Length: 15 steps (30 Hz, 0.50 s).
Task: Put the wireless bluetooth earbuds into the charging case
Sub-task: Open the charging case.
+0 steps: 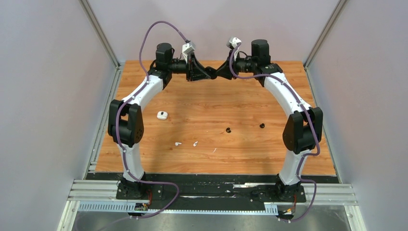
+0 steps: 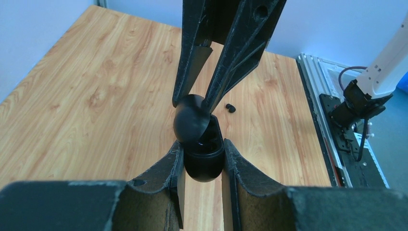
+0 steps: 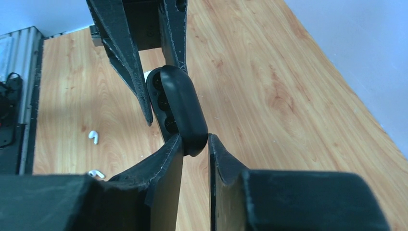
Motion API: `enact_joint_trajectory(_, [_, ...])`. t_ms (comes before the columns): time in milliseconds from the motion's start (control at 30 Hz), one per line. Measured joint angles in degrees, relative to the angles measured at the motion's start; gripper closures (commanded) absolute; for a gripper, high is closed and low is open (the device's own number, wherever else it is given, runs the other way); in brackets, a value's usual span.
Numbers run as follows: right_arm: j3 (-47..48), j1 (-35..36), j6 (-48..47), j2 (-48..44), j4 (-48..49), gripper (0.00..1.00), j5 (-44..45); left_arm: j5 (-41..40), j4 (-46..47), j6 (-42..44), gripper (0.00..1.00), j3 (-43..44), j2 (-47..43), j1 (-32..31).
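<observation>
My left end effector (image 2: 202, 147) is clamped on the black charging case (image 2: 204, 171). My right end effector (image 3: 195, 138) pinches its lid (image 2: 190, 120). The white earbuds (image 1: 178, 144) lie on the bench (image 1: 269, 154), well apart from the case.

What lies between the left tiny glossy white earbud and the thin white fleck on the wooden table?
The other tiny glossy white plastic earbud; the top view shows it.

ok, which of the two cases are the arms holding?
The black case, pinched in mid-air between the left gripper and right gripper, lid swung open. The white case lies untouched on the table.
</observation>
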Motion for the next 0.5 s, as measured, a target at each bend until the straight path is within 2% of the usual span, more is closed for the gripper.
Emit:
enact_joint_trajectory(333, [0.02,-0.85,3.21,1.05,0.98,0.86,-6.23,3.13,1.75,-0.96,1.00,0.00,0.52,0.00])
enact_joint_trajectory(500, [0.02,-1.09,4.33,1.33,2.01,1.00,-7.61,4.11,3.78,-2.56,1.00,0.00,0.90,0.02])
